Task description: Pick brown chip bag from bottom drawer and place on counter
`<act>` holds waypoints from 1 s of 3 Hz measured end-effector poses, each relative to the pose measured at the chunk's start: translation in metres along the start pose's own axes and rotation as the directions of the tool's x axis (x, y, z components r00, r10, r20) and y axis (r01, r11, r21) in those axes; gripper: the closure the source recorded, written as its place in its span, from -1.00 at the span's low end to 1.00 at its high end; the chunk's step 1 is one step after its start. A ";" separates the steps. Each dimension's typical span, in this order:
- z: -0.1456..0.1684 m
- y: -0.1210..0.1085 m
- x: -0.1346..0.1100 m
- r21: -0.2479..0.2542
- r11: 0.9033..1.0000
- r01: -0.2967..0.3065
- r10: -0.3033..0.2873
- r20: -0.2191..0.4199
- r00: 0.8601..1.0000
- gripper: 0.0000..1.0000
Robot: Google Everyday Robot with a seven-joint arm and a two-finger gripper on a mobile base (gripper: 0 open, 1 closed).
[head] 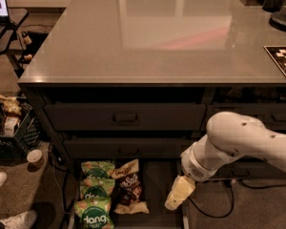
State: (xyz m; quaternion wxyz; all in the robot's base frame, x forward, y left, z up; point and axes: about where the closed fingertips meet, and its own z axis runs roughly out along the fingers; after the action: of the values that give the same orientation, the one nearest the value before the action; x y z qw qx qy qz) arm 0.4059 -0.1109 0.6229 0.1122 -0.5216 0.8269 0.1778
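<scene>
The brown chip bag lies in the open bottom drawer, dark brown in the middle with cream ends, beside the green bags. My gripper hangs at the end of the white arm, low over the drawer's right side, to the right of the brown bag and apart from it. The glossy grey counter spreads across the top of the dark cabinet.
Three green "dang" bags fill the drawer's left part. Two shut handled drawers sit above. A black crate, a cup and a shoe are on the floor at left. A checkered board lies on the counter's right.
</scene>
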 end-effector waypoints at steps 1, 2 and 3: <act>0.049 -0.023 -0.003 -0.009 0.998 -0.061 0.061 0.040 0.997 -1.00; 0.049 -0.023 -0.003 -0.009 0.998 -0.061 0.061 0.040 0.997 -1.00; 0.069 -0.028 -0.004 0.009 0.996 -0.086 0.085 0.084 0.993 -1.00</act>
State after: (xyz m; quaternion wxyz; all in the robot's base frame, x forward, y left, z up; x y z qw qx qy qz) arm 0.4330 -0.0907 0.5559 0.1423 -0.4771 0.8441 0.1991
